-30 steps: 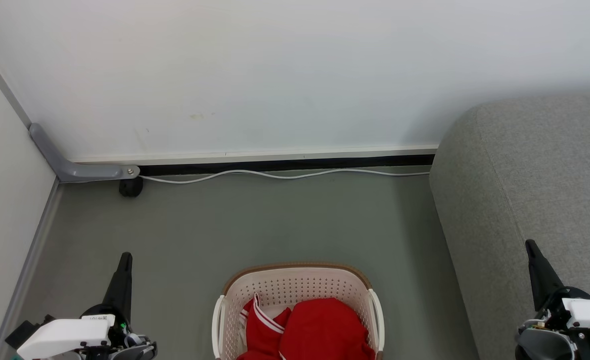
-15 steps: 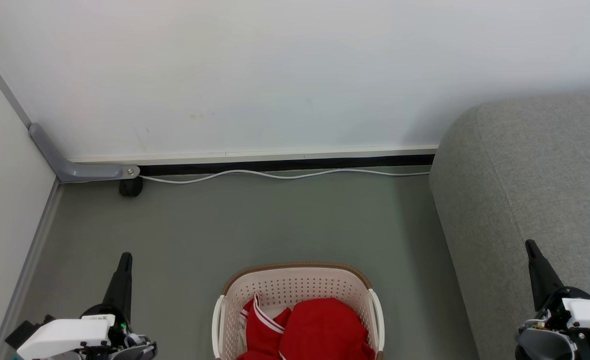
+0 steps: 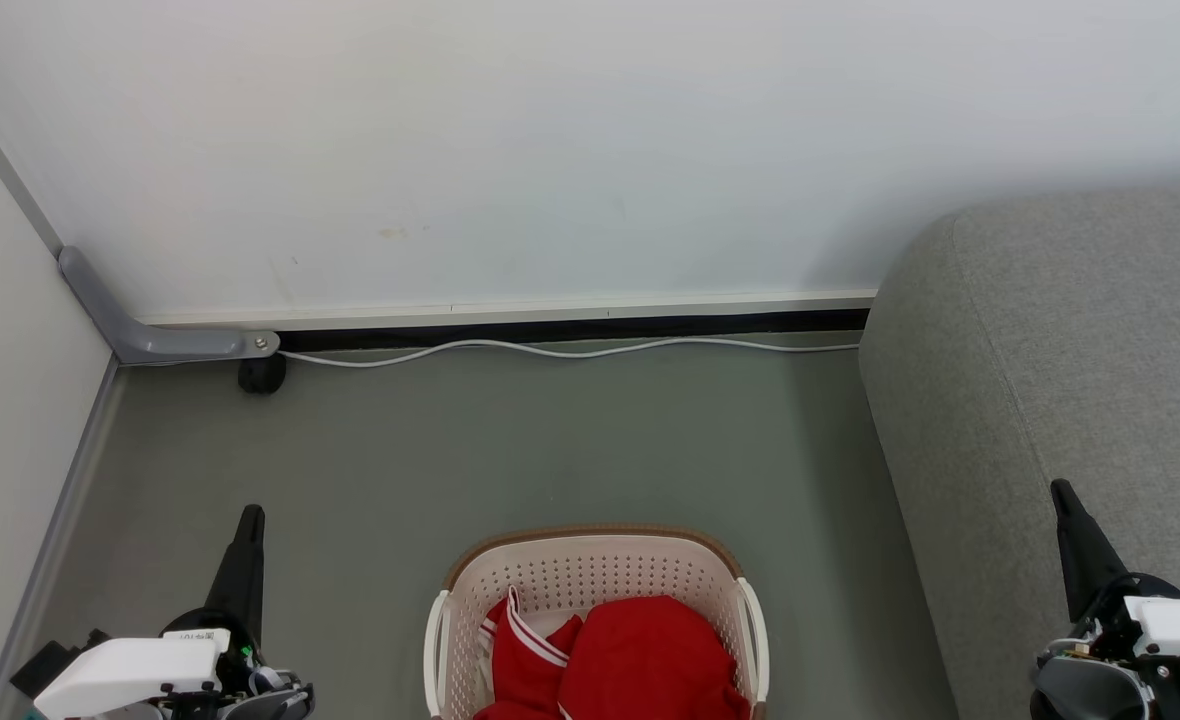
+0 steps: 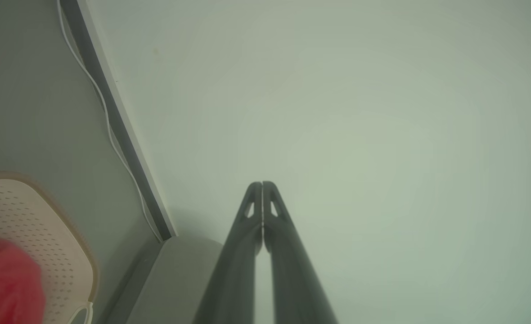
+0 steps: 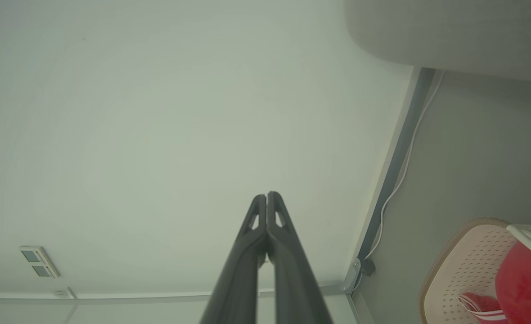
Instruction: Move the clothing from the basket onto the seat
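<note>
The left gripper [image 3: 249, 518] is at the lower left of the head view. Its two dark fingers are pressed tight together, tip to tip. It holds nothing and touches nothing, and it points up over the grey-green floor [image 3: 550, 440].

The right gripper [image 3: 1058, 492] is at the lower right. Its fingers are pressed together too, and it is empty. It shows in front of the seat [image 3: 1080, 350], but I cannot tell if it touches it.

The basket [image 3: 595, 570] sits on the floor at the bottom middle, between the two grippers and well apart from both. It is cream, with lots of little holes, a brown rim and a white handle on each side. The bottom edge of the frame cuts it off.

The clothing [image 3: 650, 650] lies inside the basket. It is soft and bright red, bunched in a heap. The piece on the left has thin white stripes along its edge.

The seat is on the right side of the frame. It is big and grey, with rough cloth and a round edge. A strip of floor lies between it and the basket.
</note>
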Tool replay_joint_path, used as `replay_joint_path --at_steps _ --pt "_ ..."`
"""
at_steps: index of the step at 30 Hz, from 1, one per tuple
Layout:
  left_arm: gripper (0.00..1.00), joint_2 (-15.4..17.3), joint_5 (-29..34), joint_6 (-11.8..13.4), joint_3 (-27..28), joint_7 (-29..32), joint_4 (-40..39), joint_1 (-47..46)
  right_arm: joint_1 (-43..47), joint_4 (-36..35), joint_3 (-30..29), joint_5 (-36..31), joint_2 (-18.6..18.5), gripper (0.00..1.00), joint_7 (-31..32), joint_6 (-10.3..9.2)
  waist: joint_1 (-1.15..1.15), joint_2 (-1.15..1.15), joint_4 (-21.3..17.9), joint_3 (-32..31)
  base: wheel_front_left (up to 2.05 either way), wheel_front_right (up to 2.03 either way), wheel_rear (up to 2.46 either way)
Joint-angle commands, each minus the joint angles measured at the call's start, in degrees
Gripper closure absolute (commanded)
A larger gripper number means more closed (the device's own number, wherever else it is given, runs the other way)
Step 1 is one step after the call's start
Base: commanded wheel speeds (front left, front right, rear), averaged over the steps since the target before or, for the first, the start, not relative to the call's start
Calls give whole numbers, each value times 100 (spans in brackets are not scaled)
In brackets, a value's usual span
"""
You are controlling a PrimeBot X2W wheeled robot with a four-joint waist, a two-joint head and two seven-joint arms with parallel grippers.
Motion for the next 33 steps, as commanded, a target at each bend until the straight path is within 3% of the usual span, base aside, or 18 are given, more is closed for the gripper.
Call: replay_joint_path --at_steps 1,33 --pt "100 78 -23 -43 188 33 -171 -333 -95 -178 103 68 -56 100 43 9 0 0 0 0 0 0 0" --pt "100 78 -23 -43 188 33 -171 -333 -95 -178 103 68 -56 100 43 9 0 0 0 0 0 0 0"
